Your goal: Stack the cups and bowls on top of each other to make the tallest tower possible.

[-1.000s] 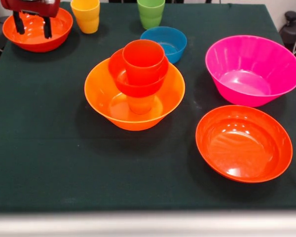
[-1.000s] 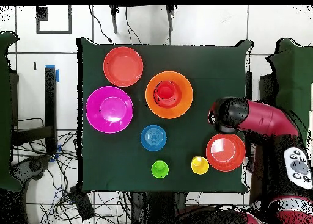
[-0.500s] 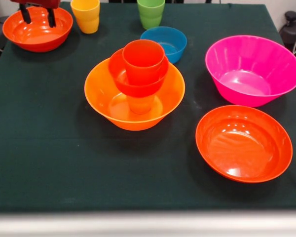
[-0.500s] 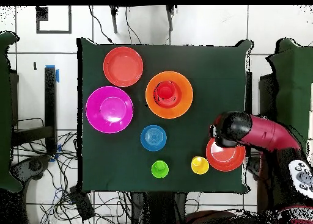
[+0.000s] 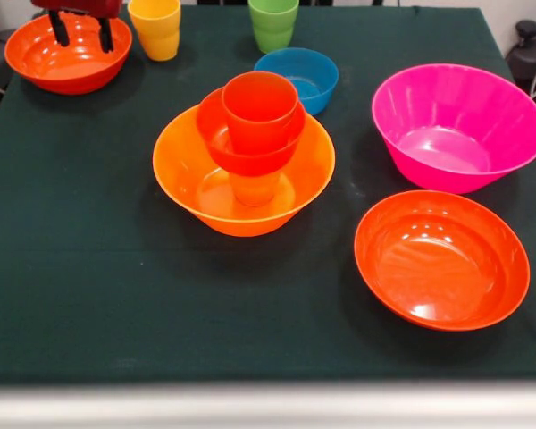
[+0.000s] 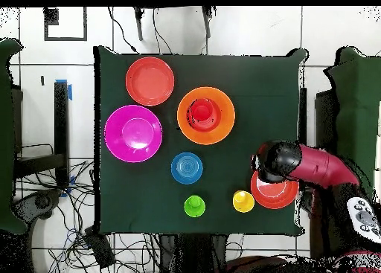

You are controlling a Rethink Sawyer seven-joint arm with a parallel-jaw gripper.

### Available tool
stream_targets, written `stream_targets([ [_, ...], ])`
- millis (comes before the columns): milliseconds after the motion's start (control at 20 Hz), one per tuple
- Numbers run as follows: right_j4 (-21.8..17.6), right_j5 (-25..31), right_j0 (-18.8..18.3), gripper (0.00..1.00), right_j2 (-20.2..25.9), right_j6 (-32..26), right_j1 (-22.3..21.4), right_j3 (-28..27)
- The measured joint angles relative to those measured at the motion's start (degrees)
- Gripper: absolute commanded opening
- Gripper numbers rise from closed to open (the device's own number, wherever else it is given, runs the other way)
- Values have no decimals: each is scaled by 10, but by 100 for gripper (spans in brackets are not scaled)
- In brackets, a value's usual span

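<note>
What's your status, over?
End effector open, empty, over the far red-orange bowl. Tower stands in the large orange bowl. Nothing in the way.

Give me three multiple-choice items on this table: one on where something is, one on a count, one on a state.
1. Where does the gripper hang?
A. over the magenta bowl
B. over the red-orange bowl at the table's corner
C. over the blue bowl

2. How many cups stand alone on the cloth, outside any bowl?
A. two
B. four
C. none

3. In what state is the large orange bowl?
A. empty
B. upside down
C. holding a stack

Answers:
1. B: the fingers point down into the corner red-orange bowl, with the arm above it in the overhead view.
2. A: only the yellow cup and the green cup stand apart.
3. C: a cup, a small red-orange bowl and a red-orange cup are piled inside it.
</note>
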Motion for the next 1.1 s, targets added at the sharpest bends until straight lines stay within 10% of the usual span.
stream_targets([
  [1100,0,-61,0,100,-1,0,14,8],
])
